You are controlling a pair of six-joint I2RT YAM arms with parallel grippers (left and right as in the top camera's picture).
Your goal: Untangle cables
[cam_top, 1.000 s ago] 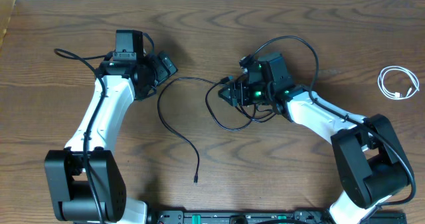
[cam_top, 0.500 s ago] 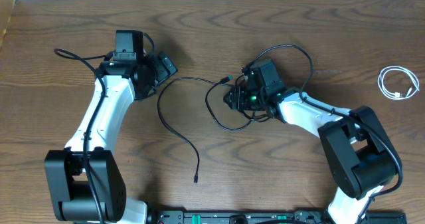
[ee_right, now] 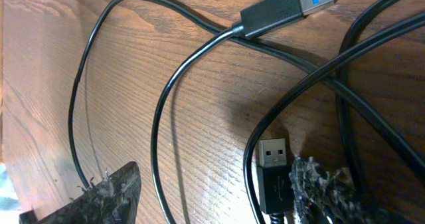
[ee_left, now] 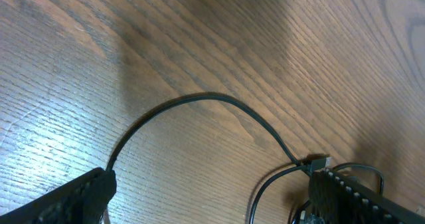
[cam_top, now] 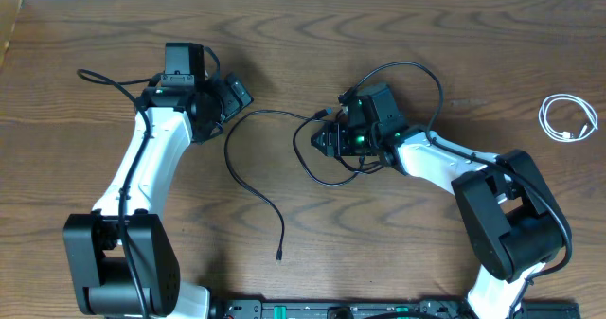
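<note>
right gripper (cam_top: pixel 324 137) shifted left over black cables (ee_right: pixel 269 12), jaws apart; left gripper (cam_top: pixel 235 94) wide open.

At your desk's (cam_top: pixel 114 35) centre lies the cable tangle (ee_right: pixel 325 72); one strand (cam_top: pixel 228 149) trails left, then toward the front edge. A coiled cable (cam_top: pixel 543 115) sits near the right edge.

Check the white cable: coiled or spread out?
Coiled. The white cable lies looped on itself at far right, apart from the black cables.
</note>
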